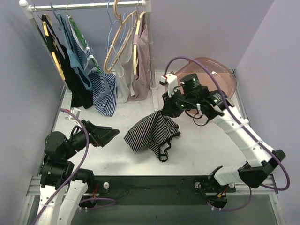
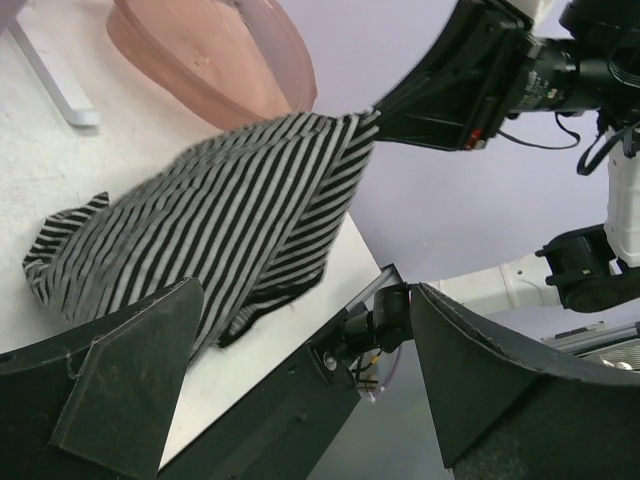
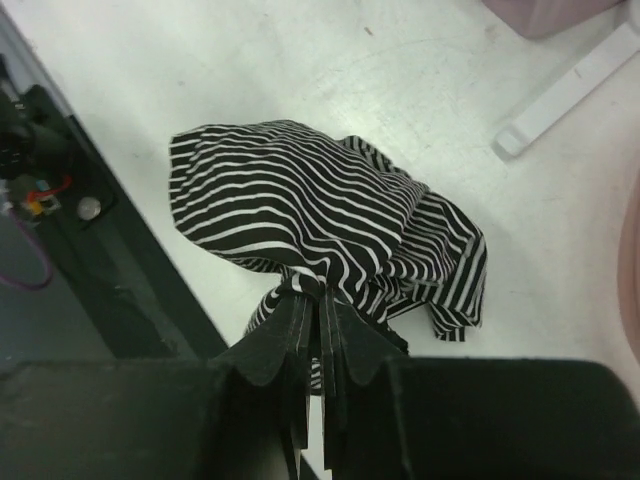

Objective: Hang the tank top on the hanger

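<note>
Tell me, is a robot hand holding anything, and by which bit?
The right gripper pinches the tank top by a bunched fold; the left gripper holds nothing.

Black-and-white striped tank top [image 1: 152, 131], bunched, pinched at one edge in the right claw [image 1: 162, 111], lower folds resting mid-table [image 1: 201, 150]. Slim pale-blue hanger [image 1: 110, 33] hangs on the rail [image 1: 89, 6].

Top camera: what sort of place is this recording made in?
Probably a lab test cell dressed as a closet corner, not a home: robot arms bolted to a white table, one gripping a tank top, bare lilac walls close around, and a small clothes rail with hung garments.
</note>
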Motion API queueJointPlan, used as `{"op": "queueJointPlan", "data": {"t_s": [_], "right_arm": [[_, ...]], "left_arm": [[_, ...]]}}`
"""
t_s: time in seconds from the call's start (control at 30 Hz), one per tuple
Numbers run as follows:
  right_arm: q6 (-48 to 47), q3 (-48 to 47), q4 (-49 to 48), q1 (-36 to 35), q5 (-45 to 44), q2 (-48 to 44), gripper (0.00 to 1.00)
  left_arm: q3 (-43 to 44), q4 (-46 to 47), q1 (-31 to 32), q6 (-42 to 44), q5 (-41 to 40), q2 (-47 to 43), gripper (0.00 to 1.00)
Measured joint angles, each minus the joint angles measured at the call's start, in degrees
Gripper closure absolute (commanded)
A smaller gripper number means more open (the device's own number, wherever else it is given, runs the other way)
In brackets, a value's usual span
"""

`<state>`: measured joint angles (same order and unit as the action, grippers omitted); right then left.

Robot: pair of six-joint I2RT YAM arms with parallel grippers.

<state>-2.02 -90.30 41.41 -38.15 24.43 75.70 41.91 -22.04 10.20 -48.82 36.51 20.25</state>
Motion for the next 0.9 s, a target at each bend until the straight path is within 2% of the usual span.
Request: {"op": "queueJointPlan", "data": {"t_s": [0.2,0.27,0.3,0.43,0.5,0.57,0.6,0.63,0.73,0.83,0.9], "right_arm": [[-2.5,0.8,-6.5,2.4,-3.6,9.7,0.92],[-3.0,0.8,-8.3,5.6,-4.2,14.1,0.84],[-3.2,0.8,-8.7,7.0,-4.5,16.2,0.75],[-6.0,0.9,-9.7,10.9,-7.3,21.7,0.53],[-7.0,1.6,-10.4,12.0,-8.2,22.6,0.43],[-7.6,2.3,-10.6,13.0,-8.5,22.7,0.35],[-8.2,2.5,-10.8,13.5,-8.5,22.6,0.26],[-8.6,2.7,-11.0,13.9,-8.3,22.4,0.23],[-11.7,5.1,-11.2,14.7,-4.9,20.3,0.17],[-17.1,10.3,-10.4,15.0,1.8,15.8,0.16],[-22.6,15.4,-8.7,15.0,7.2,11.3,0.15]], "left_arm": [[-1.2,-0.3,0.0,-0.3,1.3,4.3,0.04],[-1.9,-1.1,0.2,0.1,1.4,5.6,0.04],[-2.4,-1.4,0.5,0.2,1.3,6.1,0.04],[-5.3,-2.2,4.5,0.4,-0.3,7.5,0.04],[-6.5,-2.9,9.5,0.3,-3.6,8.9,0.04],[-6.9,-2.8,17.5,-0.2,-7.9,11.5,0.04],[-6.9,-2.5,22.3,-0.3,-10.7,13.3,0.04],[-6.9,-1.9,27.4,-0.5,-13.7,15.3,0.03],[-6.1,-0.5,39.8,-1.3,-21.8,23.7,0.03],[-3.2,-0.2,47.0,-2.8,-27.8,34.0,0.04],[-1.2,0.3,49.9,-3.9,-30.8,40.7,0.08]]}}
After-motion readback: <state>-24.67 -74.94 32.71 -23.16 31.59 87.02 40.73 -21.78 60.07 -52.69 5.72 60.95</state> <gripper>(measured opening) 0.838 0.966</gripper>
